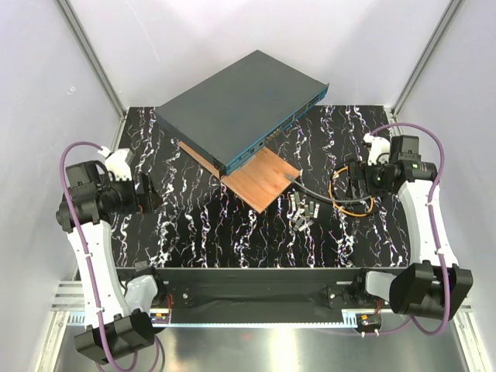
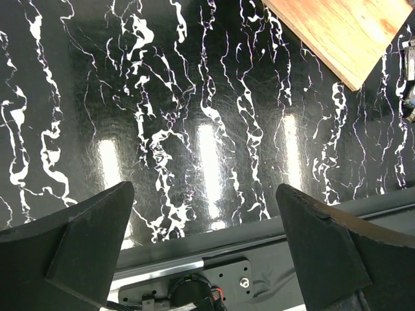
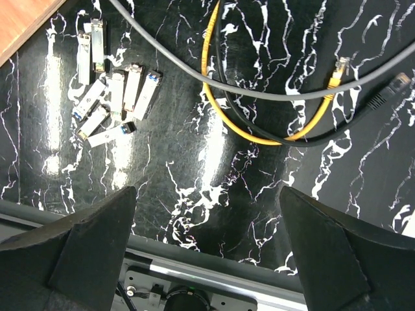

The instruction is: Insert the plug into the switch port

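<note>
Spread wide and empty, the black two-finger left hand (image 2: 204,194) hangs over the white-veined black bench (image 2: 194,97), well apart from the small yellowish plug (image 3: 338,69) (tipping a thin orange cable (image 3: 208,45)). It lies on the bench ahead-right of the nearer right hand (image 3: 207,194), equally open and empty, its long axis pointing away.

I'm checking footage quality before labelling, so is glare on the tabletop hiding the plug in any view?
Right wrist: soft light streaks on the table, all clear of the plug, which is sharp. Left wrist: three brighter streaks, plug out of frame. Top external: even light, no strong glare.
</note>
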`<state>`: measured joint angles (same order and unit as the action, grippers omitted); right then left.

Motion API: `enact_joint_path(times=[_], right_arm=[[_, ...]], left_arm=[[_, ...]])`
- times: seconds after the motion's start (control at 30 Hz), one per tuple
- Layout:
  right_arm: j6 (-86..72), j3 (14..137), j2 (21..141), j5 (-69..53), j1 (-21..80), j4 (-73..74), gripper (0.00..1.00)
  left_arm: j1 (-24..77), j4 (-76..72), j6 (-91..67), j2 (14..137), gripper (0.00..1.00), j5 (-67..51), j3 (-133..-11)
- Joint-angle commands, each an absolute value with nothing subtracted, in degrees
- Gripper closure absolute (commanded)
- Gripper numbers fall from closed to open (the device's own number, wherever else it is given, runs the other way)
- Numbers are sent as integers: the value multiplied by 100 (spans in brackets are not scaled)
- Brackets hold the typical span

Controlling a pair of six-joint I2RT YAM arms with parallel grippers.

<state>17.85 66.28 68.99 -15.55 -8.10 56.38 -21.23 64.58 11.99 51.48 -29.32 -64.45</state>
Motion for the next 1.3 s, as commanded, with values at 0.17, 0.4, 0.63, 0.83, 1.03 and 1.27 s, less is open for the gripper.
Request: enact_joint_path(times=[0.17,0.4,0.63,0.83,1.03,1.27], right_arm=[[2083,7127,7523,-1715,-326,5283,0],[2189,6987,8216,-1301,755,4519,5],[2250,7242,9456,-1169,1177,3930,31],[2259,7444,10203,-1072,1345,3674,38],[2241,7629,10775,-1107,1397,3569,43],[2355,7769,11223,-984,1441,3472,55]], left_arm=[[-2145,5838,1064,4887,1,-4103,-7119],[-2145,4843,413,4544,1,-5359,-7364],[-2136,4307,527,4404,1,-5915,-7418],[-2136,4561,834,4614,1,-5792,-7664],[-2136,4895,1072,4755,1,-5722,-7839],[-2136,5431,1547,4834,1,-5660,-8244]])
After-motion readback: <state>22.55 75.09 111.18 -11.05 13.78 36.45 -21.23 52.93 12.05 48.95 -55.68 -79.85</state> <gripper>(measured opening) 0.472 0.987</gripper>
